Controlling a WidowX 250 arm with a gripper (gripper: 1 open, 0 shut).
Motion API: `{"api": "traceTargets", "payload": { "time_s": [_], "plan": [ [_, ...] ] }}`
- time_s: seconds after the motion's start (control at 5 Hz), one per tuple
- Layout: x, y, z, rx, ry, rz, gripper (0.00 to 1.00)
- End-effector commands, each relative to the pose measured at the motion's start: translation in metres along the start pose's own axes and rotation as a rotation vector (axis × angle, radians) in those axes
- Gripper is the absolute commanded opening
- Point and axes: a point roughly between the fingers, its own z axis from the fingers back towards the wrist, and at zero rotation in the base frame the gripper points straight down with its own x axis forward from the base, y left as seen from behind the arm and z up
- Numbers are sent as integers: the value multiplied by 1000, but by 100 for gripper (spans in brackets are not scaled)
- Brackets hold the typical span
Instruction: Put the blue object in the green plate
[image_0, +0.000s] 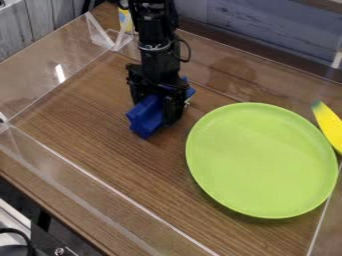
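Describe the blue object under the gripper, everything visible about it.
The blue object is a small royal-blue block, plastic by its look, with a stepped outline. It rests on the brown wooden table, left of the green plate and apart from its rim. The black gripper stands over it from above, its fingers down around the block's middle, hiding that part. Whether the fingers are actually pressing on it cannot be told.

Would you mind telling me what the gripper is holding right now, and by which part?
The gripper is down around the blue object at its middle; whether the fingers actually clamp it cannot be told.
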Motion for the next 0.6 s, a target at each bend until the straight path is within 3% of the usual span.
{"api": "traceTargets", "payload": {
  "time_s": [0.0, 0.4],
  "plan": [
    [7, -3, 19, 15, -55, -7, 0],
    [7, -5, 25, 9, -57, 4, 0]
  ]
}}
